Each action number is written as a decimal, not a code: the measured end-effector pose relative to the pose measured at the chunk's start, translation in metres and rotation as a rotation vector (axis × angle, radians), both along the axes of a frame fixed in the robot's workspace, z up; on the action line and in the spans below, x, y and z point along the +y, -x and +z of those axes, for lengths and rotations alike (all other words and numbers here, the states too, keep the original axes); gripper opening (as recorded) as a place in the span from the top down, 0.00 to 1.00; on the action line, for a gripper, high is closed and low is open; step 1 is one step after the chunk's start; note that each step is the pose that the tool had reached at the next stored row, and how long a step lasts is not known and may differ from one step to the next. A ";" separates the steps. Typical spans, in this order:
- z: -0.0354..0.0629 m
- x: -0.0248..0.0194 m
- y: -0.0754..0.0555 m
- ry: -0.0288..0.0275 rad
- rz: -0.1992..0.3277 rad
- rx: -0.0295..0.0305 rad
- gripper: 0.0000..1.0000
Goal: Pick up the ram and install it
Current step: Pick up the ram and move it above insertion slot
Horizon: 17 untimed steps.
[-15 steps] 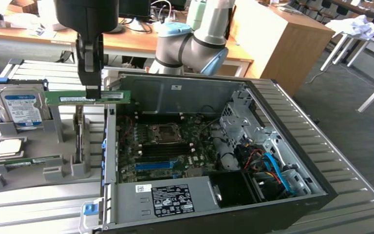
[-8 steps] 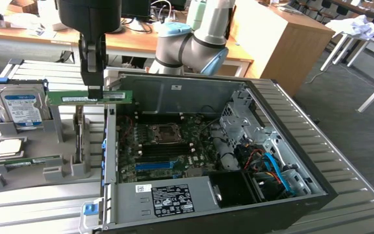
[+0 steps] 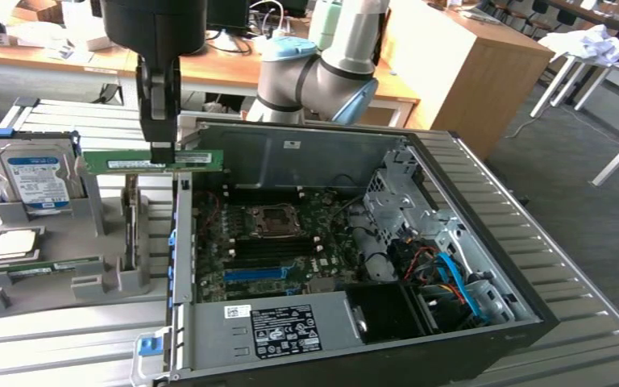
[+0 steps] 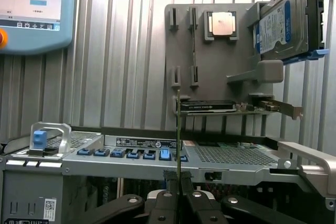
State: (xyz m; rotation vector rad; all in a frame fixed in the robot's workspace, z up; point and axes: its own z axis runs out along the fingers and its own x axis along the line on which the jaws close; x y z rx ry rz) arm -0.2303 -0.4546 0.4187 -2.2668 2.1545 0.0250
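The ram [image 3: 151, 161] is a long green stick with a pale label, held level in the air above the left wall of the open computer case [image 3: 482, 242]. My gripper [image 3: 161, 155] hangs straight down from above and is shut on the stick's middle. In the wrist view the ram [image 4: 178, 135] appears edge-on as a thin upright line rising from between my black fingertips [image 4: 167, 199], with the gripper [image 4: 179, 190] clamped on it. The motherboard [image 3: 272, 242] lies inside the case, below and toward the exterior view's right of the stick.
A grey parts holder [image 3: 62, 282] stands beside the case at the exterior view's left, carrying a blue-labelled hard drive [image 3: 35, 179], a square silver processor chip [image 3: 14, 242] and a card [image 3: 41, 267]. A teach pendant [image 4: 31, 9] lies on the slatted table. A power supply [image 3: 272, 326] fills the case's near corner.
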 end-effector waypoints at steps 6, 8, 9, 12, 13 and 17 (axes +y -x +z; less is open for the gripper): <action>0.0000 0.0000 -0.004 0.0000 0.000 0.0000 0.87; 0.0000 0.0000 -0.005 0.0000 0.000 0.0000 0.87; 0.0000 0.0000 -0.006 0.0000 0.000 0.0000 0.87; 0.0000 0.0000 -0.008 0.0000 0.000 0.0000 0.87; 0.0000 0.0000 -0.008 0.0000 0.000 0.0000 0.87; 0.0000 0.0000 -0.011 0.0000 0.000 -0.0001 0.87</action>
